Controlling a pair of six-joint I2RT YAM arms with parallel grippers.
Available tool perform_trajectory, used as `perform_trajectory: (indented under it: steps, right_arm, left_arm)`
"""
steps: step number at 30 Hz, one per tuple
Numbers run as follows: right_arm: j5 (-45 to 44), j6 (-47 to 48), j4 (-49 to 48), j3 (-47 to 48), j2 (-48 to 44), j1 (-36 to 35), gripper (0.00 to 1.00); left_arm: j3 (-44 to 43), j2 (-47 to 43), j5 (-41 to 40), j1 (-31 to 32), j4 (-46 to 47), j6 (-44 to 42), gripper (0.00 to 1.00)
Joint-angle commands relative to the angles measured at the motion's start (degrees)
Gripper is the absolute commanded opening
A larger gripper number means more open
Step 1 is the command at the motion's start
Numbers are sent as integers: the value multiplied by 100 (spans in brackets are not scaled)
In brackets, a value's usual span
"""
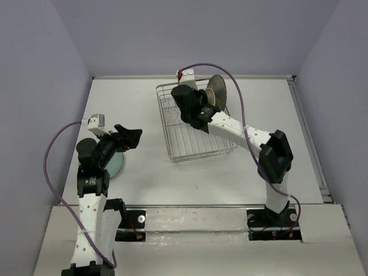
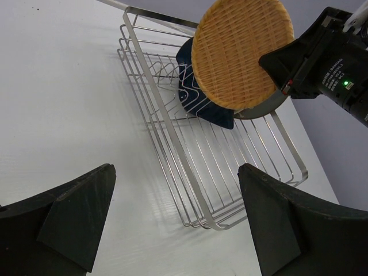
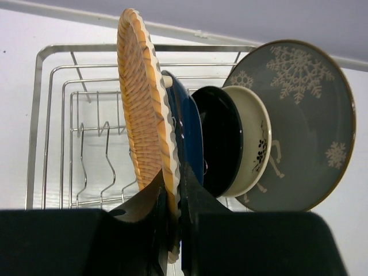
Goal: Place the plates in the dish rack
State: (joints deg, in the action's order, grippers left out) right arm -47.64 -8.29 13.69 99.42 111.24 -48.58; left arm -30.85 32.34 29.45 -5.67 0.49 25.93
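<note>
Between clamped fingers of right gripper [image 3: 172, 187]: orange plate [image 3: 141, 103], upright, just beside dark blue plate [image 3: 192, 132] in dish rack [image 3: 86, 47]. Left gripper [image 2: 175, 192] wide, empty.

- The left arm [image 1: 90, 187] rises from its base at the near-left edge of the desk. Its elbow is folded, and the wrist is turned forward and to the right above the left side of the desk.
- The left hand [image 1: 132, 138] is held above the desk with its two fingers [image 2: 80, 213] spread wide and nothing between them.
- The right arm [image 1: 241, 135] slants from its base at the near-right edge toward the far middle of the desk, with the forearm stretched out long.
- The right hand [image 1: 183, 96] is nearly closed. Its fingers [image 3: 144, 210] pinch the lower rim of the orange woven plate [image 3: 141, 103], which stands upright on edge.
</note>
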Motion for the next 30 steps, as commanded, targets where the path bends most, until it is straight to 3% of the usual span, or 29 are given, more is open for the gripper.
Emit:
perform_trajectory:
  steps: [1, 24, 25, 26, 27, 30]
  right_arm:
    - [-536, 179, -332, 473, -76, -29, 7]
    - [-88, -497, 98, 605, 864, -29, 8]
    - [-70, -541, 125, 605, 864, -29, 11]
    - [-44, -611, 177, 623, 847, -29, 22]
    - [-26, -621, 186, 623, 829, -29, 27]
    - [140, -734, 213, 605, 645, -29, 32]
  left_arm:
    - [-26, -52, 25, 31, 127, -80, 99]
    - [-35, -26, 8, 66, 91, -97, 99]
    - [-35, -26, 8, 75, 91, -97, 99]
    - [-44, -8, -1, 75, 91, -97, 99]
    - [-44, 1, -1, 75, 91, -97, 99]
    - [-44, 27, -18, 93, 100, -89, 99]
